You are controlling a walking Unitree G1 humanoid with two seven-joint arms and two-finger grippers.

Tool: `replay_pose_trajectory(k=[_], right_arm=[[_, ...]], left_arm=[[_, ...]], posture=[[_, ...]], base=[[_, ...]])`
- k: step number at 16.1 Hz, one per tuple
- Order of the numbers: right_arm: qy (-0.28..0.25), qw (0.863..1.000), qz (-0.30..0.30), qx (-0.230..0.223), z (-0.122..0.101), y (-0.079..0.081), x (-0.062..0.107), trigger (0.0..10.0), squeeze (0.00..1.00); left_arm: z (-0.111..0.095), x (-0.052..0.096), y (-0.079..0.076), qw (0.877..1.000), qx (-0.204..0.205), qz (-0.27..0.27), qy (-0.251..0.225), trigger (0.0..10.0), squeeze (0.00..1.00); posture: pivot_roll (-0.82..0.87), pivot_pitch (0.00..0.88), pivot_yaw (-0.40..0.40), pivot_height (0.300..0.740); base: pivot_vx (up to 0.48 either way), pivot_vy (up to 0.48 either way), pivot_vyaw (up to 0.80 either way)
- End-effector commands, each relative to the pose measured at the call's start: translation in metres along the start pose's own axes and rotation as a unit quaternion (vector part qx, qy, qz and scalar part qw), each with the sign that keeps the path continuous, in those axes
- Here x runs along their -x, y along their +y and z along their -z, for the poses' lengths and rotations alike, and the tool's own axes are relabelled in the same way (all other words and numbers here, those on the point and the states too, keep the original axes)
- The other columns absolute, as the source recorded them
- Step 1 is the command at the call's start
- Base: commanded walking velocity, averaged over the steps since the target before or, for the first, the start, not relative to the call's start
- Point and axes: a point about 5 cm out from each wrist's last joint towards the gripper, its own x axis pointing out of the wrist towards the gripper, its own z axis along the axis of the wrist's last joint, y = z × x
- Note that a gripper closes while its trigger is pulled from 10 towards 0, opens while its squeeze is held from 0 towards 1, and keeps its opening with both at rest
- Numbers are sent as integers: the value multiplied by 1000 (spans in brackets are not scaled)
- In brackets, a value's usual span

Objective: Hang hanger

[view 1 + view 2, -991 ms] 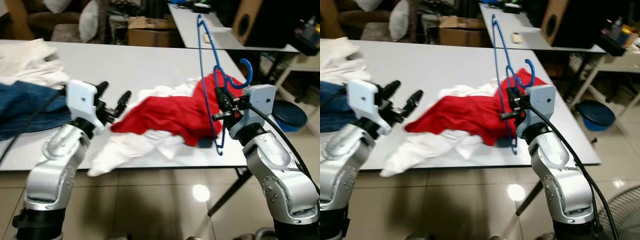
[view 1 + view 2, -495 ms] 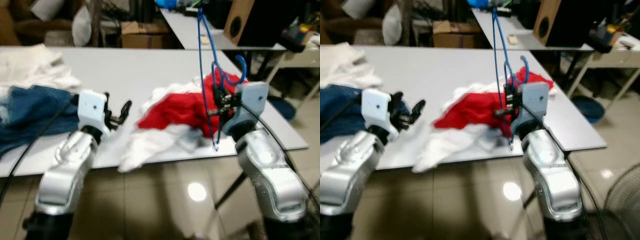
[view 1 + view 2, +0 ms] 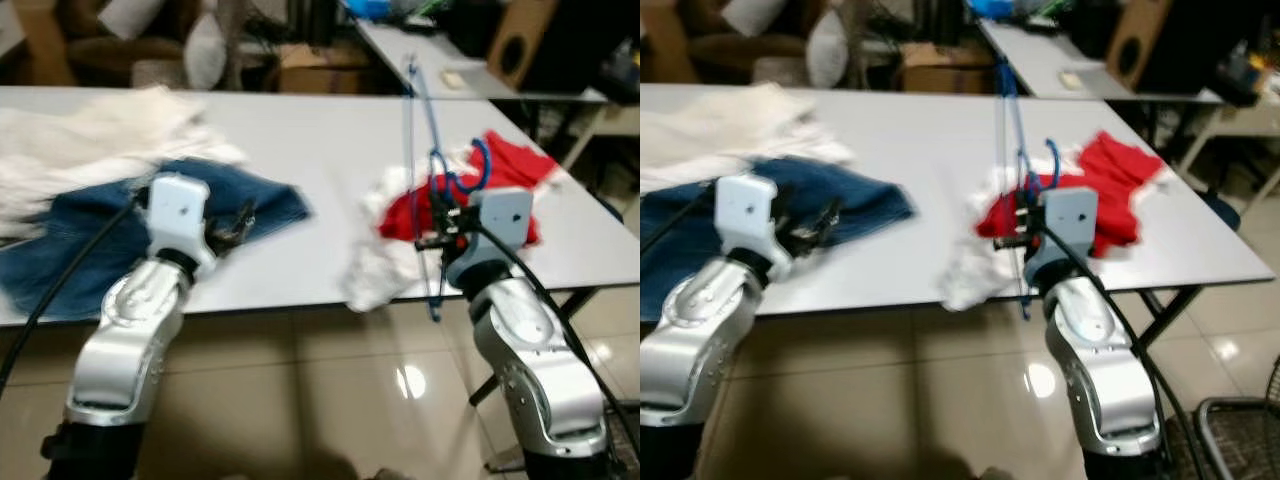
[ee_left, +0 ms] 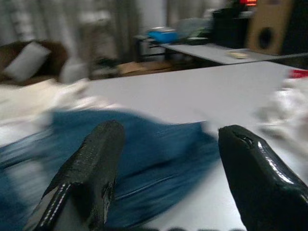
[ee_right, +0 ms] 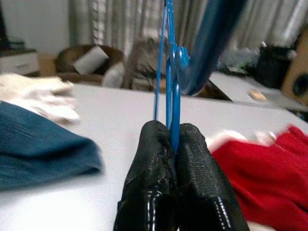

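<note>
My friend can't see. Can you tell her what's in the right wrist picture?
The right tool has its two black fingers pinched shut on a thin blue wire hanger standing upright. Behind it, on a white table, lie a crumpled red cloth and a folded blue denim garment.

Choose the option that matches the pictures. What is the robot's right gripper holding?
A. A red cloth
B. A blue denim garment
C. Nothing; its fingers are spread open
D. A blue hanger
D: in the right wrist view the right gripper has its black fingers pressed shut on the thin frame of the blue hanger.
</note>
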Motion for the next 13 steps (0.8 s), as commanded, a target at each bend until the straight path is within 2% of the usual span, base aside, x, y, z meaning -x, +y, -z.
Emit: replay_pose_trajectory(k=[1, 3, 5, 6, 8, 10, 13], right_arm=[[-9, 1000, 15, 13, -4, -12, 1, 10000, 0], [-4, 1000, 18, 10, 0, -15, 3, 10000, 0], [3, 1000, 26, 5, 6, -16, 5, 10000, 0], [-1, 1000, -13, 8, 4, -4, -2, 10000, 0], [-2, 999, -23, 27, 3, -2, -4, 10000, 0], [11, 1000, -15, -1, 12, -3, -1, 10000, 0], [18, 999, -35, 7, 14, 2, -2, 10000, 0]], left_arm=[[-7, -6, -8, 1000, 0, 8, -12, 10000, 0], [-6, -3, -13, 1000, -3, 28, -10, 10000, 0], [0, 1, -10, 1000, -3, 17, -2, 10000, 0], [-2, -2, -7, 1000, 3, 7, -9, 10000, 0], [-2, -4, -7, 1000, -10, 7, -8, 10000, 0], [-5, -1, -7, 1000, -20, 19, -13, 10000, 0], [-3, -2, -2, 1000, -12, -2, -15, 10000, 0]], posture=[[-101, 32, -30, 740], [-105, 16, -51, 740], [-107, 0, -67, 740], [-109, 0, -65, 740], [-108, 0, -63, 740], [-85, 0, -72, 740], [-90, 0, -68, 740]], base=[[0, 446, 0], [0, 450, 0], [0, 448, 0], [0, 446, 0], [0, 454, 0], [0, 450, 0], [0, 447, 0]])
